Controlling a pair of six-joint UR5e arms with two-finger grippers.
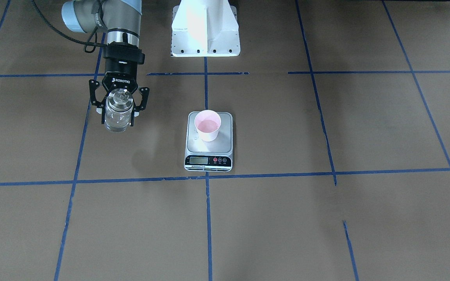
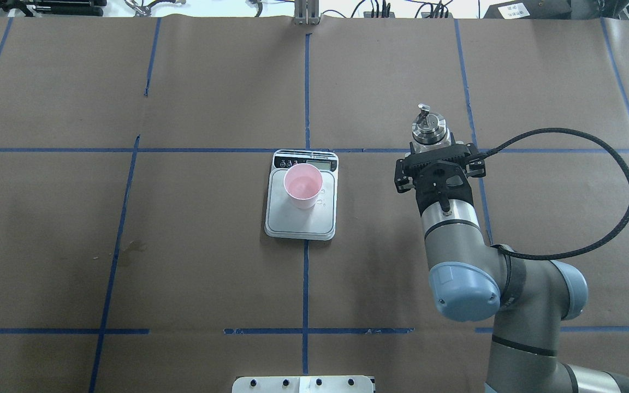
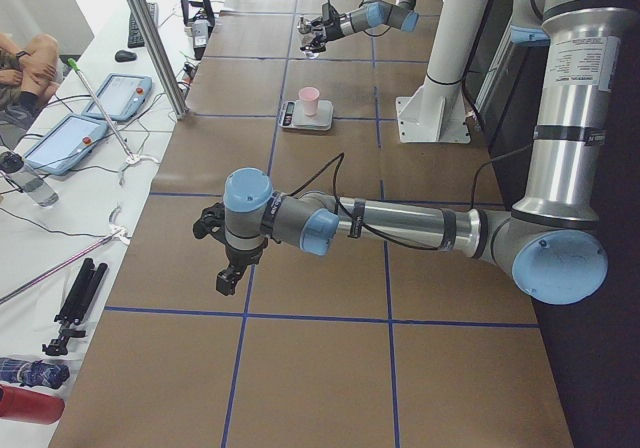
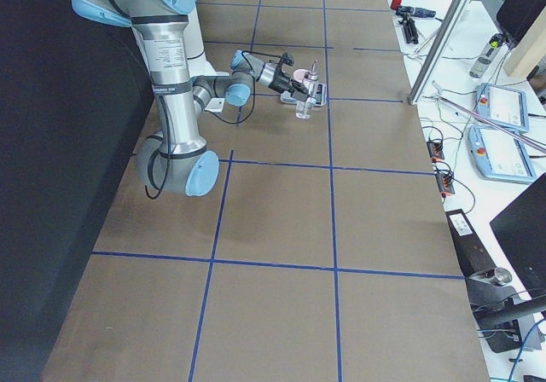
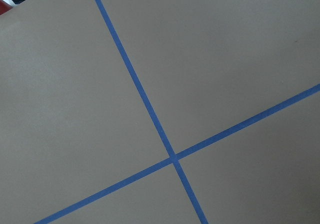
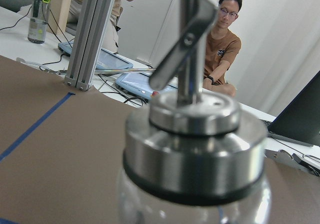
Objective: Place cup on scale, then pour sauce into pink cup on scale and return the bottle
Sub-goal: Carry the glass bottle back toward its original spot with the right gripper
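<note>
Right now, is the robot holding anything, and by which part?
The right tool grips the bottle by its glass body, below the silver cap. Left tool: empty.

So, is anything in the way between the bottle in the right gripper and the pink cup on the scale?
Nothing visible. The right gripper holds the bottle upright beside the scale, apart from it; only bare table paper with blue tape lines lies between it and the pink cup.

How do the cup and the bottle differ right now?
The cup stands free on the scale; the bottle is gripped by the right pincer, off the scale to its side. The cup is pink and open-topped; the bottle is clear glass with a metal cap. Both stand upright.
</note>
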